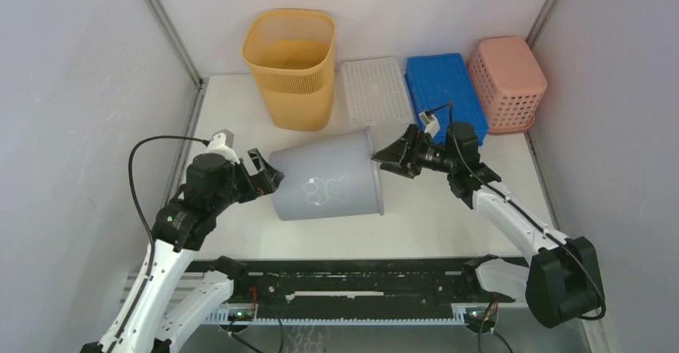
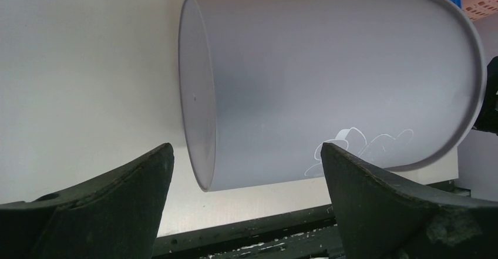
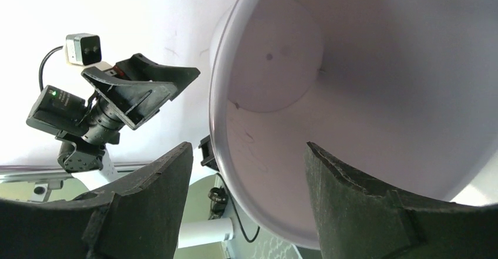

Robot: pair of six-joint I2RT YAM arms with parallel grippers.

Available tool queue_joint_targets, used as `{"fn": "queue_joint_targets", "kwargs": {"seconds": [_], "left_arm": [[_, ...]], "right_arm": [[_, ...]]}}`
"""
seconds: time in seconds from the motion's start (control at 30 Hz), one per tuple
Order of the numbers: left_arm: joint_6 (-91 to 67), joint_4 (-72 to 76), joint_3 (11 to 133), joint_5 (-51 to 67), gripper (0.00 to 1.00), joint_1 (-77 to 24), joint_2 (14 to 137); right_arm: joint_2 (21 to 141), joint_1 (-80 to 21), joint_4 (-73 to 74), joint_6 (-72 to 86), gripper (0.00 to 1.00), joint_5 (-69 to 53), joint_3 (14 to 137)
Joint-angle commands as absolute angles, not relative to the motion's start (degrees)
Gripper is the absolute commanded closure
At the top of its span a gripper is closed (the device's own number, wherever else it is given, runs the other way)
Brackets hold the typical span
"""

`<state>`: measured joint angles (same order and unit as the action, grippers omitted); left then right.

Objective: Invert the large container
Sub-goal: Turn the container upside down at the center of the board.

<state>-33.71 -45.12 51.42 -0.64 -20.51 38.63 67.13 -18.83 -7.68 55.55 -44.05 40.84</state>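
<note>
Top external view showed the large container (image 1: 324, 185), a pale grey bucket with a white paw print (image 1: 327, 190) on its wall, lying on its side near the middle of the desk (image 1: 448, 217), its flat base turned to the left and its open rim to the right. The left claw (image 1: 266, 172) stood just beside the base with its jaws spread wide and nothing between them. From the left wrist camera both dark fingers (image 2: 117, 188) framed the base from below, and a strip of bare desk showed between the left one and the bucket, but the tip of the right one hid part of the bucket's wall, so contact could not be ruled out. The right claw (image 1: 383, 161) was at the rim on the opposite side. In the right wrist view its jaws were parted with the rim's thin wall running down between them, one finger (image 3: 147, 206) outside the bucket and the other inside the mouth. A gap showed on the outer side, so the claw straddled the edge rather than pinching it. Along the far edge of the desk, the first two close behind the bucket, stood an orange bin (image 1: 290, 69), a white perforated tray (image 1: 374, 90), a blue crate (image 1: 444, 89) and a pink basket (image 1: 507, 82), side by side from left to right.
</note>
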Motion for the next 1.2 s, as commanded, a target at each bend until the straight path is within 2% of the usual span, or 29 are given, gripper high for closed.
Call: {"fn": "queue_joint_targets", "kwargs": {"seconds": [0.0, 0.33, 0.73, 1.17], "left_arm": [[-35.54, -41.88, 49.81, 0.93, 0.00, -20.56, 38.09], [-36.90, -40.16, 48.76, 3.86, 0.00, -20.57, 37.85], [-37.74, -37.38, 48.37, 1.86, 0.00, -20.57, 39.95], [-36.68, -30.73, 47.86, 4.59, 0.00, -20.54, 43.94]], "right_arm": [[62.79, -16.87, -2.37, 51.60, 0.23, -43.47, 42.10], [55.76, -12.29, 6.32, 46.45, 0.23, -43.23, 42.10], [53.72, -11.30, 9.85, 44.67, 0.23, -45.15, 42.10], [51.74, -9.67, 14.43, 43.77, 0.23, -43.73, 42.17]]}}
